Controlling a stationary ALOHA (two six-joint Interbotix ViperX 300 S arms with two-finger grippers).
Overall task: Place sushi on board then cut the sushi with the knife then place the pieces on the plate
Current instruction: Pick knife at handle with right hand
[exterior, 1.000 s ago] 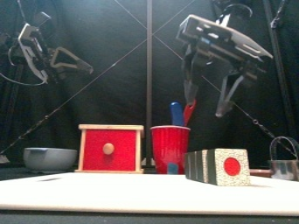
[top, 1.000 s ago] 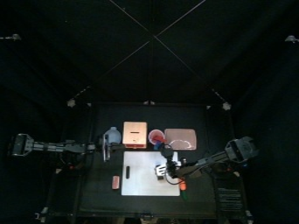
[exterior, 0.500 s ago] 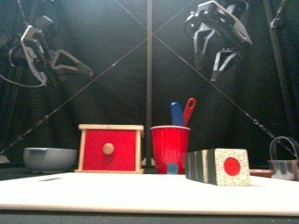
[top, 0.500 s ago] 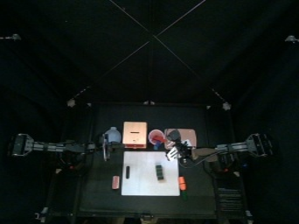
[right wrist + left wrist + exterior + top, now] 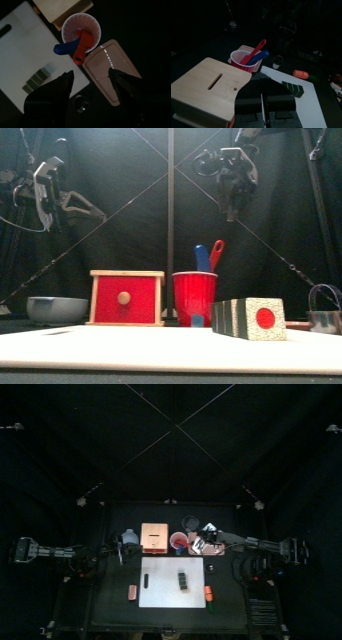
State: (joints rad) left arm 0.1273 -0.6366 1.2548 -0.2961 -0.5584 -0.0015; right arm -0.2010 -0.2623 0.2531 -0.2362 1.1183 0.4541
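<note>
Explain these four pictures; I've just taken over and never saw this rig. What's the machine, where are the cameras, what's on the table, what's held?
Two robot arms work at a table. One camera looks down from above, one looks level from the table's front, one rides each wrist. The sushi lies on the white board; behind stand a box, a red cup with two utensils and a pink tray. The right gripper hangs open over cup and tray; the left gripper is shut near the box. Neither holds anything.

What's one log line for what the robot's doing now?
sushi: on board, uncut | right gripper: open, up near red cup of utensils | left gripper: resting near wooden box
</note>
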